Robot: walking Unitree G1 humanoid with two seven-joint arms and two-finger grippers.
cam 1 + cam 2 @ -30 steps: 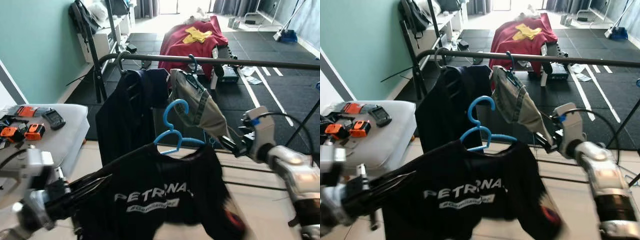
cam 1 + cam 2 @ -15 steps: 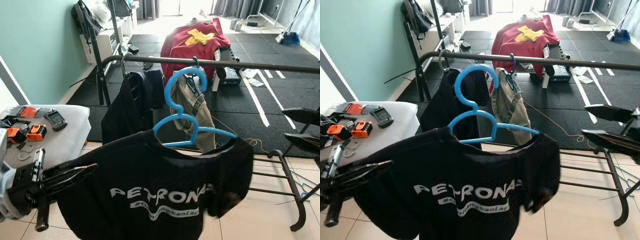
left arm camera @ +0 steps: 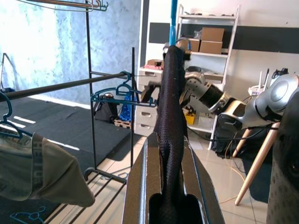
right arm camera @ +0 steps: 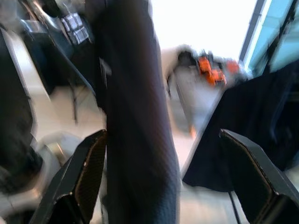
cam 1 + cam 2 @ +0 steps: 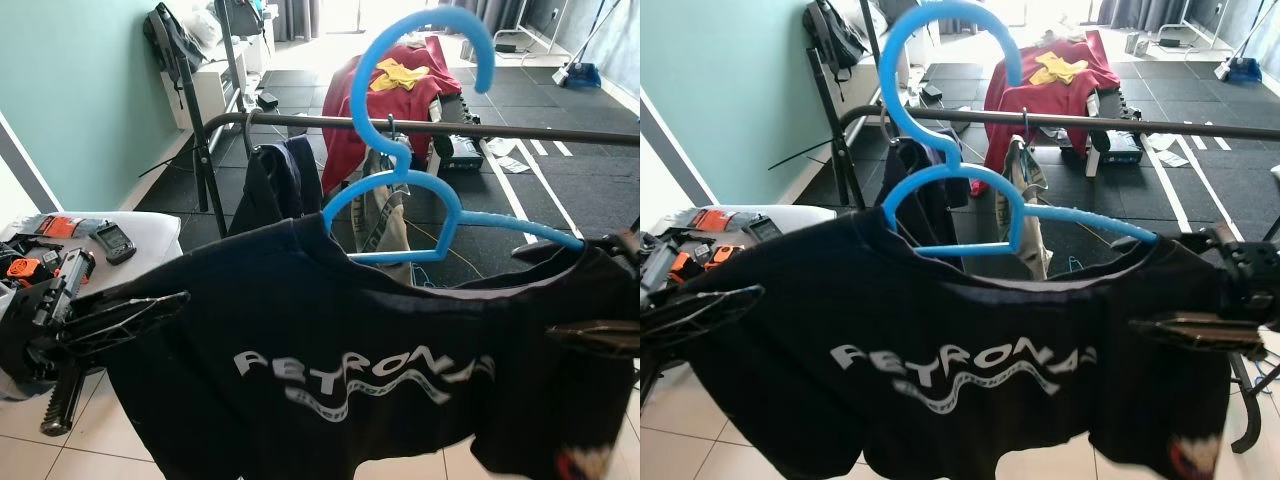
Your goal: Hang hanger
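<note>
A blue plastic hanger (image 5: 405,195) carries a black PETRONAS T-shirt (image 5: 350,370), held up in front of the dark clothes rail (image 5: 530,126). Its hook (image 5: 432,30) stands higher than the rail in the picture. My left gripper (image 5: 168,302) is shut on the shirt's left shoulder, with the cloth pinched between its fingers (image 3: 140,186). Around the shirt's right shoulder stands my right gripper (image 5: 1192,283), open, its fingers (image 4: 88,163) wide apart with the cloth between them.
On the rail hang a dark navy garment (image 5: 280,185) and an olive garment (image 5: 382,215). A grey table (image 5: 150,232) with orange tools (image 5: 20,268) stands at the left. Behind the rail are black floor mats, a red-covered piece (image 5: 345,95) and a black shelf rack (image 5: 185,70).
The hanger and shirt have risen, and the hook now tops the rail. My right gripper left the olive garment, drew back, then came in around the shirt's right shoulder.
</note>
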